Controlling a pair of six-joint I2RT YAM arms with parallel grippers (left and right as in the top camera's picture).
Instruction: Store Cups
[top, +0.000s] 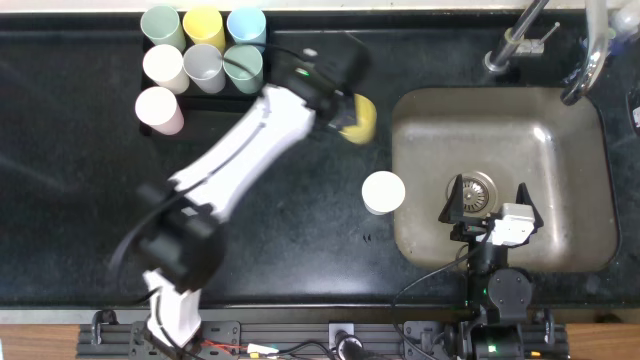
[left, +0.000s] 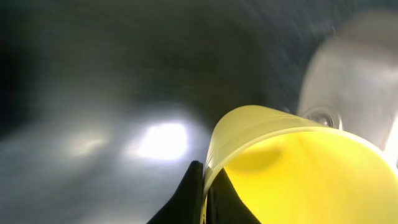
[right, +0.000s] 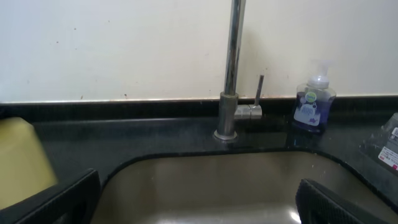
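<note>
one cup held: left tool clenched on rim of yellow cup, lifted near sink
right tool: spread open over sink
do well: firm pinch, carry level to stored cups, lower upright

White-shelled left arm with black joints; right arm black, trailing thin black cables.
</note>
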